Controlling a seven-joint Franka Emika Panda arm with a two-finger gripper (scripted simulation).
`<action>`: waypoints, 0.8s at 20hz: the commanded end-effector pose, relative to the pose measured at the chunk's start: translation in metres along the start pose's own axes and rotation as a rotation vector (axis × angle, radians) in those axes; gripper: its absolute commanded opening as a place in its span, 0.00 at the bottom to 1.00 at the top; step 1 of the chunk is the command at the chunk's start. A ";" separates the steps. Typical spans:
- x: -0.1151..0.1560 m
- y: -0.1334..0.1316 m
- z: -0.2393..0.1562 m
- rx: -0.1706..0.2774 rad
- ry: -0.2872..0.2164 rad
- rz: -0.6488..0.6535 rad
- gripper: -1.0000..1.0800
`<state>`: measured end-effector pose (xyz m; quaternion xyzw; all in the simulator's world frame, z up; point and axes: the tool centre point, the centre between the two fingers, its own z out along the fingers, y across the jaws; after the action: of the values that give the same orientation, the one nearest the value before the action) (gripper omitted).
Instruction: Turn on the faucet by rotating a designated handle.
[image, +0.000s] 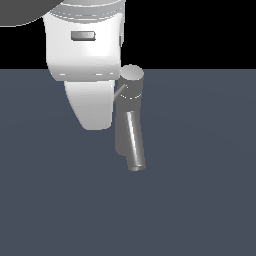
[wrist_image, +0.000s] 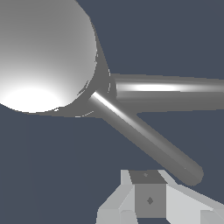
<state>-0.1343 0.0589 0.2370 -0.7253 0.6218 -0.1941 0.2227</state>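
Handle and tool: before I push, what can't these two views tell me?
- Contact: in the exterior view the white arm covers the far end of the handle, hiding the tool.
- Tool: the wrist view's edge cuts it off; both fingers show, but open or shut is unclear.
- Faucet base: the wrist view shows only cap, spout and handle.

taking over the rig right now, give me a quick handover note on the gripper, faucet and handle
Gripper: two white fingers show in the wrist view, close to the handle's free end; open or shut cannot be told.
Faucet: upright on the dark floor, round cap on top, thick spout slanting down toward the camera.
Handle: thin rod sticking out from under the cap, toward the white arm on the exterior view's left.
Done: arm brought up beside the handle.
Left: confirm contact, then push the handle around the cap to turn the faucet on.
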 end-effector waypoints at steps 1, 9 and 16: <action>0.011 0.005 0.001 -0.004 0.011 0.019 0.00; 0.017 0.014 0.001 -0.005 0.012 0.020 0.00; 0.023 0.021 0.001 -0.005 0.012 0.021 0.00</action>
<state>-0.1437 0.0404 0.2292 -0.7210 0.6262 -0.1959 0.2227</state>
